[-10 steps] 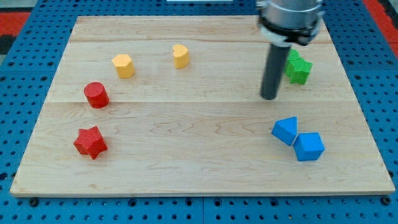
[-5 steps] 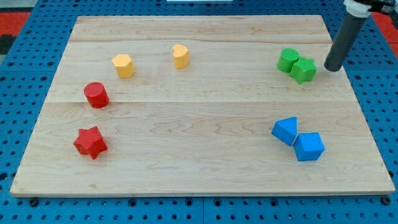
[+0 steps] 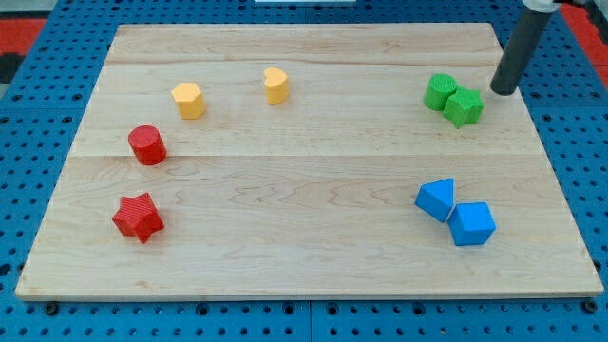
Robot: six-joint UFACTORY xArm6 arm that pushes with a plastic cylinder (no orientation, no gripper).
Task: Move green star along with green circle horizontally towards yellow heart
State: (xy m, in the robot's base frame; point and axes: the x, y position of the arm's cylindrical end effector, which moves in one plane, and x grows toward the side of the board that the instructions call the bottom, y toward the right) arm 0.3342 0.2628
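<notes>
The green star (image 3: 465, 107) lies at the view's right, touching the green circle (image 3: 440, 91) on its upper left. The yellow heart (image 3: 275, 85) stands far to their left, near the view's top middle. My tip (image 3: 503, 91) rests on the board a little to the right of the green star and slightly above it, with a small gap between them. The dark rod rises from there to the view's top right corner.
A yellow hexagon block (image 3: 189, 100), a red cylinder (image 3: 147, 144) and a red star (image 3: 139, 217) lie at the view's left. Two blue blocks (image 3: 437, 199) (image 3: 471, 224) touch each other at the lower right. The board's right edge (image 3: 532, 123) is close to my tip.
My tip swung from left of the green blocks to their right side, then edged slightly up. The blocks have not moved.
</notes>
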